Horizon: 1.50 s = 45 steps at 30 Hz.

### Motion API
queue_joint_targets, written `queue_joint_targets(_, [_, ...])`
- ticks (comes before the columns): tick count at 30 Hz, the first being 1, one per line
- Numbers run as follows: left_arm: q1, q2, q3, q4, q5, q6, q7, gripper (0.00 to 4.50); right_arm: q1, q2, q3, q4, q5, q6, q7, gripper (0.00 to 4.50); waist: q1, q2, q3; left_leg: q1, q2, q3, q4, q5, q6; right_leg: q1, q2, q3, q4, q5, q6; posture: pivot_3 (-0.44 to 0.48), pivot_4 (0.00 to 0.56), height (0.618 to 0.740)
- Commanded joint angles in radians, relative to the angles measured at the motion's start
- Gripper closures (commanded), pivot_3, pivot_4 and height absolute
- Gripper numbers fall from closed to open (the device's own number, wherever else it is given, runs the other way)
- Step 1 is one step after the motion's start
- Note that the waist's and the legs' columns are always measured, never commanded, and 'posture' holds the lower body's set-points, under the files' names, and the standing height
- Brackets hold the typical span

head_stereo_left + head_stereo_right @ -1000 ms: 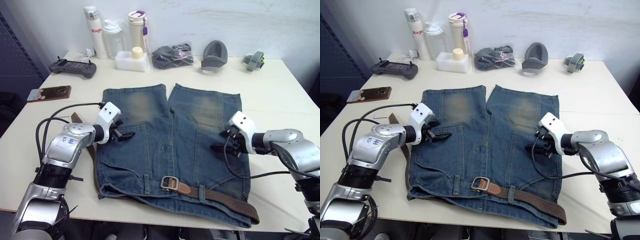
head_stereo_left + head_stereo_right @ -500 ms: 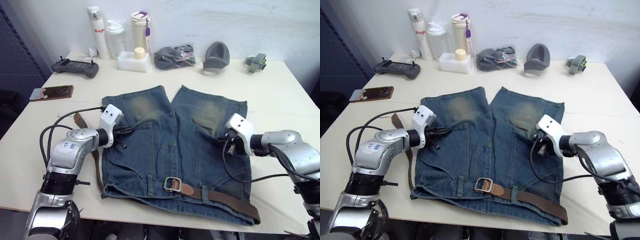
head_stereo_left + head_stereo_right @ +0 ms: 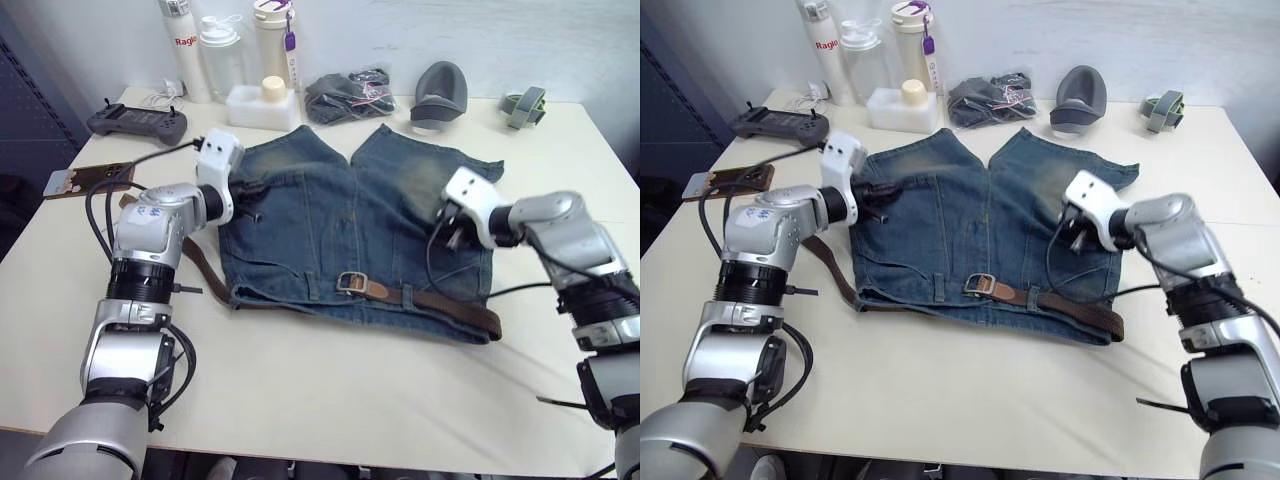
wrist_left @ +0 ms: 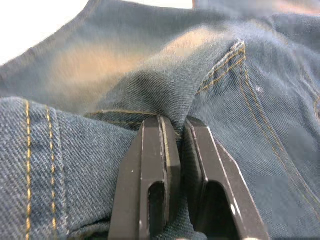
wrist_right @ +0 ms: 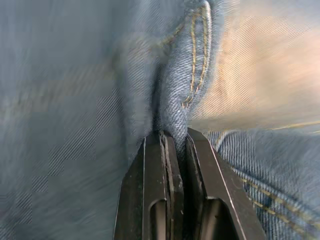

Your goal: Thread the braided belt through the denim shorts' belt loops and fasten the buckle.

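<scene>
- Your braided belt (image 3: 455,306) lies along the waistband of the denim shorts (image 3: 330,215), at the lower edge of the garment in the middle of the frame; its brown woven length runs from the centre towards the lower right, and a further dark stretch trails off the shorts' left edge onto the table (image 3: 300,400).
- The buckle (image 3: 350,283) sits just left of centre on the waistband, with the tan leather piece beside it on its right.
- You can see belt loops (image 3: 406,296) standing across the waistband; one crosses the belt just right of the tan leather.
- The shorts are bunched and partly lifted, with the legs pointing to the top of the frame and the waistband nearest you.
- Your left tool (image 3: 250,186) is at the left edge of the shorts, and in the left wrist view its fingers (image 4: 152,170) are pressed together on a raised fold of denim.
- Your right tool (image 3: 440,232) is at the right side of the shorts, and in the right wrist view its fingers (image 5: 156,185) pinch a stitched ridge of denim.
- Across the top of the frame stand three bottles (image 3: 225,55), a white box (image 3: 262,105), a dark bundled cloth (image 3: 348,95), a grey moulded piece (image 3: 440,88) and a small strap roll (image 3: 527,103).
- At the upper left you have a black controller (image 3: 137,122) and a phone (image 3: 85,180).
</scene>
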Motion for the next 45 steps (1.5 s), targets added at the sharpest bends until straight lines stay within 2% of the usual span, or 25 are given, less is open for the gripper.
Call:
queue_joint_targets(1, [0.076, -0.023, -0.059, -0.064, 0.012, -0.01, -0.043, 4.49, 0.02, 0.042, 0.004, 0.103, -0.036, -0.049, -0.023, 4.5, -0.001, -0.003, -0.002, 0.0, 0.0, 0.0, 0.0, 0.0, 0.0, 0.0, 0.0, 0.0, 0.0, 0.0, 0.0, 0.0, 0.15, 0.656])
queue_joint_targets(4, [0.062, -0.05, -0.055, -0.002, 0.046, -0.071, -0.009, 4.49, -0.038, 0.085, -0.003, 0.27, -0.093, -0.166, -0.099, 4.5, -0.001, -0.007, -0.003, 0.001, 0.0, -0.001, 0.001, 0.0, -0.001, 0.003, -0.002, -0.003, -0.003, 0.0, 0.0, 0.0, 0.15, 0.656])
queue_joint_targets(8, [-0.032, -0.071, -0.047, 0.167, 0.095, -0.181, 0.01, 4.49, -0.158, 0.14, -0.016, 0.491, -0.157, -0.319, -0.217, 4.5, -0.003, -0.008, 0.0, 0.002, -0.002, 0.003, 0.004, 0.009, 0.002, 0.005, -0.01, -0.009, -0.002, 0.004, 0.003, 0.0, 0.15, 0.656])
queue_joint_targets(11, [-0.084, -0.073, -0.059, 0.275, 0.13, -0.245, -0.01, 4.49, -0.211, 0.161, -0.014, 0.579, -0.181, -0.359, -0.226, 4.5, -0.003, -0.008, 0.0, 0.002, -0.002, 0.003, 0.006, 0.01, 0.004, 0.004, -0.01, -0.01, 0.001, 0.007, 0.001, 0.0, 0.15, 0.656])
queue_joint_targets(13, [-0.1, -0.073, -0.04, 0.312, 0.129, -0.275, -0.016, 3.53, -0.228, 0.168, -0.029, 0.596, -0.166, -0.344, -0.192, 3.59, -0.003, -0.007, 0.0, 0.001, -0.002, 0.003, 0.006, 0.01, 0.002, 0.003, -0.01, -0.01, 0.002, 0.006, 0.0, 0.0, 0.15, 0.656])
queue_joint_targets(15, [-0.107, -0.059, -0.003, 0.324, 0.127, -0.319, 0.013, 2.78, -0.232, 0.155, -0.054, 0.565, -0.148, -0.339, -0.176, 2.8, -0.003, -0.007, 0.0, -0.001, -0.002, 0.003, 0.006, 0.011, 0.0, 0.001, -0.01, -0.01, 0.003, 0.006, 0.0, 0.0, 0.15, 0.656])
queue_joint_targets(16, [-0.108, -0.053, 0.011, 0.324, 0.128, -0.336, 0.026, 2.32, -0.231, 0.15, -0.066, 0.548, -0.142, -0.334, -0.171, 2.32, -0.003, -0.007, 0.0, -0.001, -0.002, 0.003, 0.006, 0.011, 0.0, 0.0, -0.01, -0.01, 0.003, 0.006, 0.0, 0.0, 0.15, 0.656])
queue_joint_targets(17, [-0.102, -0.042, 0.034, 0.303, 0.118, -0.351, 0.028, 1.71, -0.233, 0.134, -0.085, 0.51, -0.131, -0.324, -0.154, 1.64, -0.003, -0.007, 0.0, -0.002, -0.002, 0.003, 0.006, 0.011, 0.0, -0.001, -0.01, -0.01, 0.004, 0.006, 0.0, 0.0, 0.15, 0.656])
queue_joint_targets(18, [-0.094, -0.031, 0.053, 0.275, 0.106, -0.355, 0.024, 1.42, -0.234, 0.119, -0.102, 0.472, -0.119, -0.303, -0.139, 1.36, -0.004, -0.006, 0.001, -0.003, -0.002, 0.003, 0.005, 0.011, 0.0, -0.002, -0.01, -0.01, 0.004, 0.006, 0.0, 0.0, 0.15, 0.656])
queue_joint_targets(19, [-0.087, -0.025, 0.066, 0.255, 0.097, -0.356, 0.019, 0.94, -0.233, 0.109, -0.114, 0.444, -0.112, -0.286, -0.128, 0.74, -0.005, -0.005, 0.003, -0.003, -0.002, 0.003, 0.005, 0.011, 0.0, -0.003, -0.01, -0.01, 0.004, 0.006, 0.0, 0.0, 0.15, 0.656])
queue_joint_targets(21, [-0.055, 0.001, 0.102, 0.143, 0.062, -0.343, -0.011, 0.27, -0.224, 0.073, -0.153, 0.315, -0.065, -0.217, -0.069, 0.03, -0.006, -0.002, 0.004, -0.004, -0.002, 0.003, 0.004, 0.011, 0.0, -0.004, -0.01, -0.01, 0.004, 0.006, 0.0, 0.0, 0.15, 0.656])
queue_joint_targets(22, [-0.041, 0.009, 0.112, 0.1, 0.051, -0.334, -0.02, 0.03, -0.215, 0.062, -0.167, 0.261, -0.045, -0.187, -0.047, 0.0, -0.006, -0.002, 0.005, -0.006, -0.002, 0.004, 0.003, 0.011, 0.0, -0.006, -0.01, -0.01, 0.004, 0.006, 0.0, 0.0, 0.15, 0.656])
queue_joint_targets(25, [0.026, 0.068, 0.115, -0.048, 0.047, -0.325, -0.065, 0.03, -0.135, -0.01, -0.222, -0.019, 0.132, -0.009, 0.151, 0.0, -0.003, -0.001, 0.005, -0.006, -0.002, 0.003, 0.001, 0.011, -0.002, -0.007, -0.01, -0.01, 0.003, 0.006, 0.0, 0.0, 0.15, 0.656])
queue_joint_targets(27, [0.081, 0.112, 0.109, -0.18, -0.033, -0.253, -0.183, 0.03, -0.036, -0.101, -0.225, -0.228, 0.243, 0.097, 0.293, 0.0, 0.001, -0.001, 0.005, -0.005, -0.001, 0.002, -0.004, 0.012, -0.003, -0.006, -0.009, -0.011, -0.002, 0.006, 0.0, 0.0, 0.15, 0.656])
queue_joint_targets(30, [0.174, 0.192, 0.066, -0.355, -0.109, -0.183, -0.338, 0.03, 0.076, -0.184, -0.227, -0.433, 0.336, 0.199, 0.354, 0.0, 0.002, 0.0, 0.006, -0.001, -0.001, -0.001, -0.008, 0.012, -0.002, 0.001, -0.009, -0.014, -0.01, 0.006, -0.001, 0.0, 0.15, 0.656])
queue_joint_targets(32, [0.216, 0.223, 0.05, -0.415, -0.126, -0.162, -0.377, 0.03, 0.122, -0.211, -0.226, -0.507, 0.361, 0.22, 0.357, 0.0, 0.002, 0.001, 0.006, -0.001, -0.001, -0.001, -0.008, 0.012, -0.002, 0.005, -0.01, -0.014, -0.015, 0.006, -0.001, 0.0, 0.15, 0.656])
queue_joint_targets(35, [0.251, 0.251, 0.006, -0.445, -0.117, -0.118, -0.403, 0.74, 0.146, -0.207, -0.235, -0.557, 0.396, 0.271, 0.325, 0.0, 0.002, 0.001, 0.007, -0.001, -0.001, -0.001, -0.006, 0.012, 0.002, 0.006, -0.011, -0.014, -0.016, 0.008, 0.001, 0.0, 0.15, 0.656])
queue_joint_targets(38, [0.306, 0.29, -0.074, -0.501, -0.102, -0.119, -0.473, 2.0, 0.149, -0.186, -0.234, -0.57, 0.402, 0.283, 0.279, 0.0, -0.001, 0.001, 0.007, 0.0, -0.001, -0.001, -0.006, 0.013, 0.006, 0.006, -0.011, -0.014, -0.017, 0.011, -0.002, 0.0, 0.15, 0.656])
queue_joint_targets(42, [0.379, 0.372, -0.175, -0.565, -0.006, -0.236, -0.546, 3.75, 0.153, -0.187, -0.239, -0.574, 0.404, 0.282, 0.243, 0.0, 0.0, 0.002, 0.008, -0.001, -0.001, -0.001, -0.008, 0.014, 0.004, 0.004, -0.011, -0.014, -0.017, 0.011, -0.003, 0.0, 0.15, 0.656])
queue_joint_targets(43, [0.393, 0.385, -0.18, -0.589, -0.019, -0.223, -0.564, 4.18, 0.153, -0.189, -0.241, -0.573, 0.406, 0.282, 0.238, 0.0, 0.0, 0.002, 0.008, -0.001, -0.001, -0.001, -0.008, 0.015, 0.003, 0.003, -0.011, -0.015, -0.017, 0.011, -0.003, 0.0, 0.15, 0.656])
queue_joint_targets(44, [0.404, 0.391, -0.178, -0.611, -0.043, -0.199, -0.576, 4.42, 0.153, -0.191, -0.244, -0.573, 0.408, 0.283, 0.233, 0.0, 0.0, 0.002, 0.009, -0.001, -0.001, -0.001, -0.009, 0.015, 0.003, 0.003, -0.011, -0.015, -0.017, 0.011, -0.004, 0.0, 0.15, 0.656])
queue_joint_targets(45, [0.416, 0.399, -0.18, -0.625, -0.05, -0.197, -0.585, 4.42, 0.154, -0.193, -0.246, -0.573, 0.41, 0.283, 0.23, 0.0, 0.0, 0.002, 0.009, -0.001, -0.001, -0.001, -0.009, 0.015, 0.002, 0.003, -0.011, -0.015, -0.017, 0.01, -0.004, 0.0, 0.15, 0.656])
